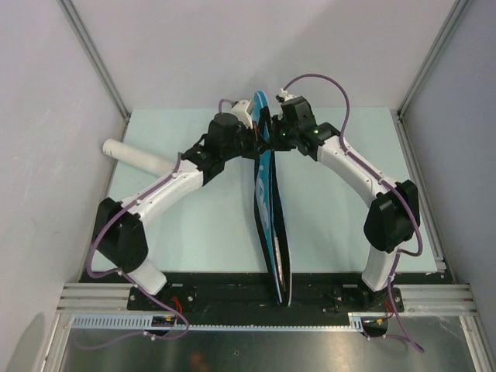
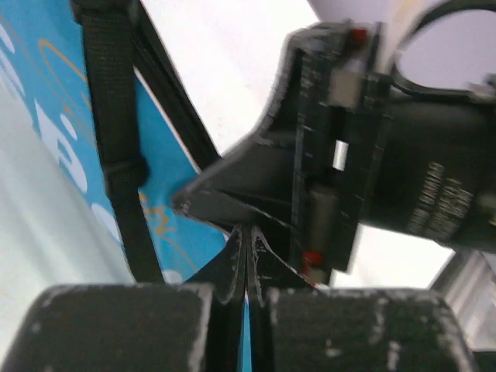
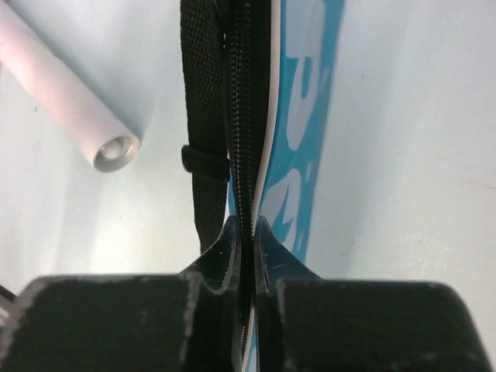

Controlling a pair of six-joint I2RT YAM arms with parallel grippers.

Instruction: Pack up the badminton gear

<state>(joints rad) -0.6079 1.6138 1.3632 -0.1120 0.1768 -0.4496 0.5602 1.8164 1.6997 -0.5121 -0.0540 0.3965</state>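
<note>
The long blue racket bag (image 1: 267,209) stands on its edge down the middle of the table, held up at its far end by both grippers. My left gripper (image 1: 253,144) is shut on the bag's edge (image 2: 249,341) from the left. My right gripper (image 1: 273,141) is shut on the bag's black zipper edge (image 3: 246,155) from the right. The black strap (image 3: 200,116) hangs beside the zipper and also shows in the left wrist view (image 2: 116,132). The white cardboard tube (image 1: 139,157) lies at the far left; its open end shows in the right wrist view (image 3: 115,151). Rackets and shuttlecocks are out of view.
The pale green table (image 1: 341,225) is fenced by grey walls and metal frame posts (image 1: 93,54). A black rail (image 1: 232,291) runs along the near edge by the arm bases. The right gripper's body (image 2: 387,155) fills the right part of the left wrist view.
</note>
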